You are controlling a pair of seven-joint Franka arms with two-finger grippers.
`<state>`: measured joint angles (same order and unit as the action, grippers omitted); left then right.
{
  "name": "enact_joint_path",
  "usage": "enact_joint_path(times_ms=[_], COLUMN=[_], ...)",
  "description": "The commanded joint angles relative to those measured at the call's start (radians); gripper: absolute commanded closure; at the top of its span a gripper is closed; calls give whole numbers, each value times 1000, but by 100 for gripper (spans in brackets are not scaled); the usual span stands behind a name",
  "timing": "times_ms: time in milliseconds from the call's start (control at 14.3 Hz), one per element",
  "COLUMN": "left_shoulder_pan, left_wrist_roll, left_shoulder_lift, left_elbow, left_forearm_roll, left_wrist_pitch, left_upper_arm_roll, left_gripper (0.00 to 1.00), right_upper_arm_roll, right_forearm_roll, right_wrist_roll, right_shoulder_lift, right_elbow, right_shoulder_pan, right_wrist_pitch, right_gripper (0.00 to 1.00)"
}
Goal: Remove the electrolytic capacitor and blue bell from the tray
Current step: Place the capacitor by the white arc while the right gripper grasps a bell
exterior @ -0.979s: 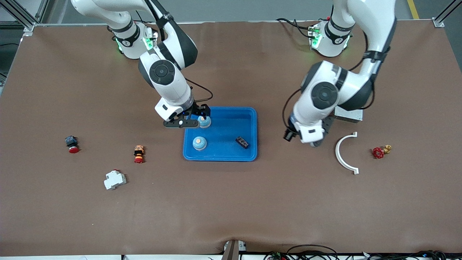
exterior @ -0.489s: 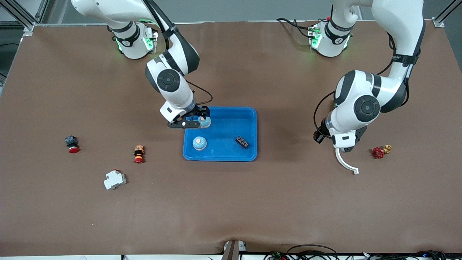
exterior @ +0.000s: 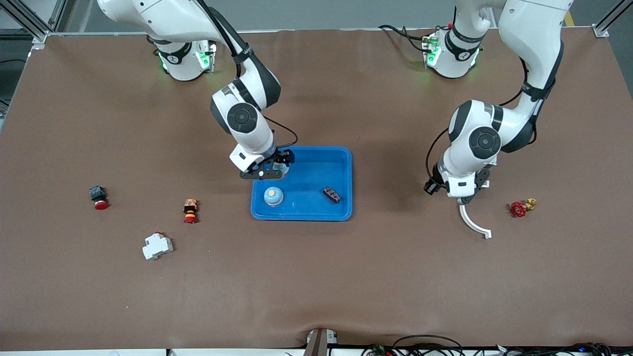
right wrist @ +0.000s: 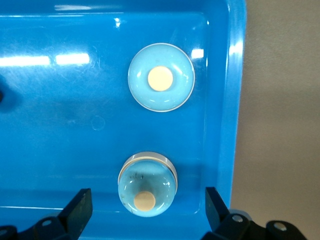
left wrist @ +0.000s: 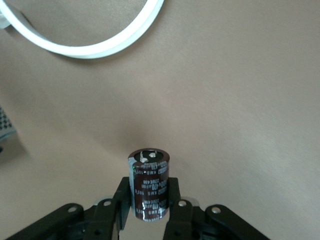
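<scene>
My right gripper [exterior: 269, 171] is open over the blue tray [exterior: 341, 153], at the corner toward the right arm's end. Its fingers stand wide apart on either side of a light-blue bell [right wrist: 147, 190] that sits on the tray floor; my right gripper [right wrist: 148, 200] does not touch it. A second bell [exterior: 273, 196] sits in the tray nearer the front camera and also shows in the right wrist view [right wrist: 161, 76]. My left gripper [exterior: 463, 199] is shut on a dark brown capacitor [left wrist: 148, 182] over the bare table, next to a white curved piece [left wrist: 95, 47]. In the left wrist view my left gripper [left wrist: 148, 194] grips its sides.
A small black part [exterior: 332, 194] lies in the tray. The white curved piece [exterior: 474, 225] and a red valve [exterior: 518, 209] lie toward the left arm's end. A red button [exterior: 99, 197], an orange-red button [exterior: 190, 210] and a white breaker [exterior: 157, 245] lie toward the right arm's end.
My left arm has swung away from the tray toward the white curved piece, carrying the capacitor. My right gripper has shifted a little farther over the tray's corner, above the bell.
</scene>
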<state>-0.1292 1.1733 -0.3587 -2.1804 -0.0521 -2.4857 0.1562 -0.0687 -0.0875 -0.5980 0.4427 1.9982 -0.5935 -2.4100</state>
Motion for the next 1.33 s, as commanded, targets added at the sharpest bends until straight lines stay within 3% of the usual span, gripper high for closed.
enact_joint_path(times_ms=[0,419,769,839,1049,1258], left_shoulder_pan=[22,60,80,80,80,73], left_wrist_roll=[2,0,0,2,19,48], left_shoulder_lift=[-16,-91,-105,-106,-92,-71], left_elbow=[-21,-13,4,10,16,31], left_forearm_roll=[-37,-94,-141,-141,-141,-141], left_wrist_pitch=[-47,-150,-154,-154,-153,-145], left_upper_arm_roll=[5,2,3,3,5,13], left_gripper=[100,100,100,92,0,0], right_upper_arm_roll=[4,4,4,4,4,4], right_forearm_roll=[-11,-9,-9,-9,-9,-8], right_wrist_roll=[-2,1,1,1,6,6], right_shoulder_lift=[24,59,102,106,122,122], right_elbow=[-25,-30,-56,-56,-55,-52], right_shoulder_pan=[-23,-31,-31,-31,-35,-43], right_wrist_pitch=[5,-3,-23,-27,-37,-29], right_gripper=[0,0,0,0,0,0])
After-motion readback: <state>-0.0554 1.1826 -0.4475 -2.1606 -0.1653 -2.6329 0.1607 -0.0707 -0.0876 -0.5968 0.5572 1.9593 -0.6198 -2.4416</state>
